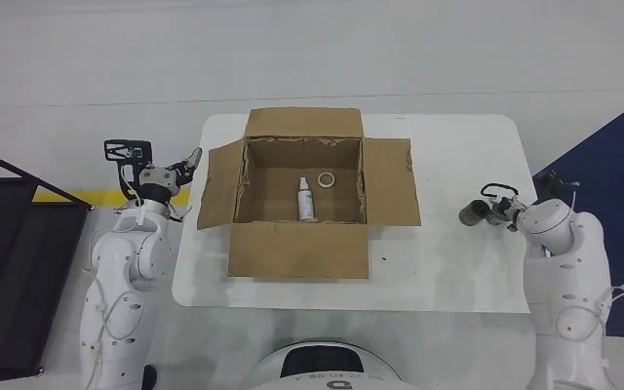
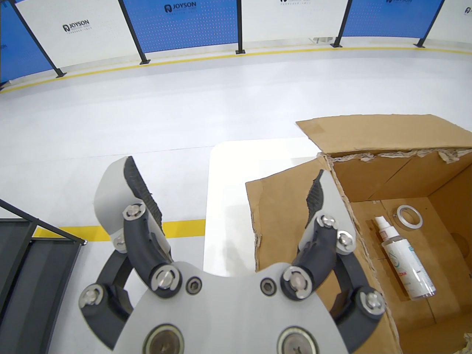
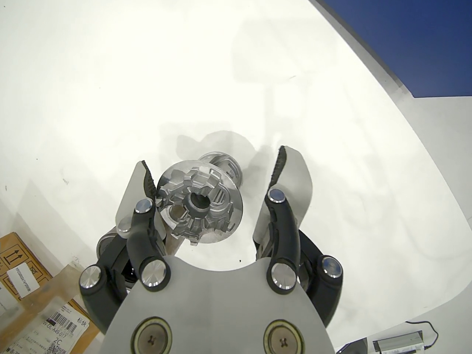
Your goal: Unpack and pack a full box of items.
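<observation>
Top view is showing one table [image 1: 448, 273] carrying one box [image 1: 302, 122], standing open with its four flaps folded outward, probably to keep the opening free for reaching in.

Two grippers are flanking it. The left gripper [image 2: 225, 174] is hanging at the table's left edge, just beside the box's left flap. Its fingers are spread with nothing between them, and it looks to be waiting its turn. The right gripper [image 3: 213, 158] is hovering low over the right part of the table, well apart from the box. Its fingers are standing apart and clamping nothing.

One bottle [image 1: 306, 200] is lying on its side on the box floor. One metal part [image 3: 201, 204] is sitting between the right gripper's fingers, one pad touching its flange and the other clear. I cannot tell whether it is being set down or picked up. That spot is likely serving as the laying-out place. One tape ring [image 1: 328, 180] is lying flat near the bottle's cap, so two items are remaining in the box.
</observation>
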